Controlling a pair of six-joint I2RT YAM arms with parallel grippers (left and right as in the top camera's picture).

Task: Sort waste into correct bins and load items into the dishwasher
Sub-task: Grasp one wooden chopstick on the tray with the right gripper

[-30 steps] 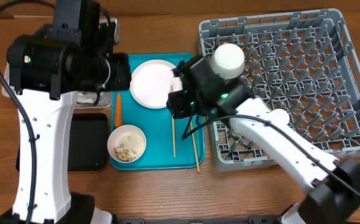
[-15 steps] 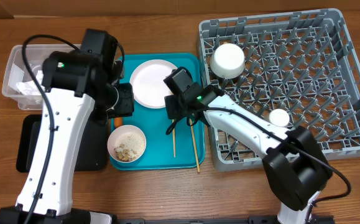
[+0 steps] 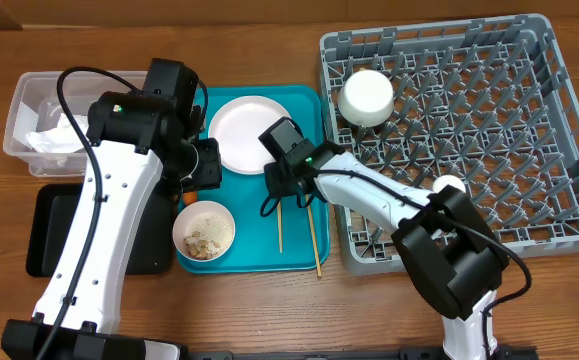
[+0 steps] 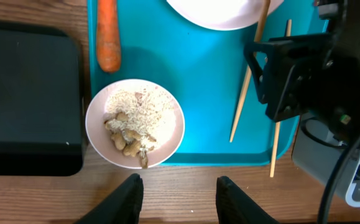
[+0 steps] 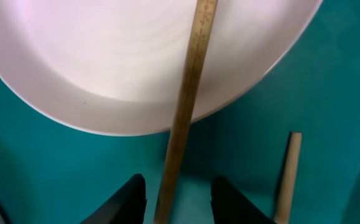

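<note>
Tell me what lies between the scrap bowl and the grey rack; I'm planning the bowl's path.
Two wooden chopsticks lie there on the teal tray, clear in the overhead view.

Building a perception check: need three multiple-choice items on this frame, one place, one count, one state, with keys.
1. Relative to the teal tray, the carrot lies: A) off it B) on it, near the bowl of scraps C) inside that bowl
2. Chopsticks on the tray: A) one B) three C) two
3. The right gripper is: A) open, jaws either side of a chopstick B) shut on the carrot C) shut on the bowl
B: it rests on teal, clear of the bowl. C: two sticks lie side by side. A: gaps show between chopstick and both fingers.
</note>
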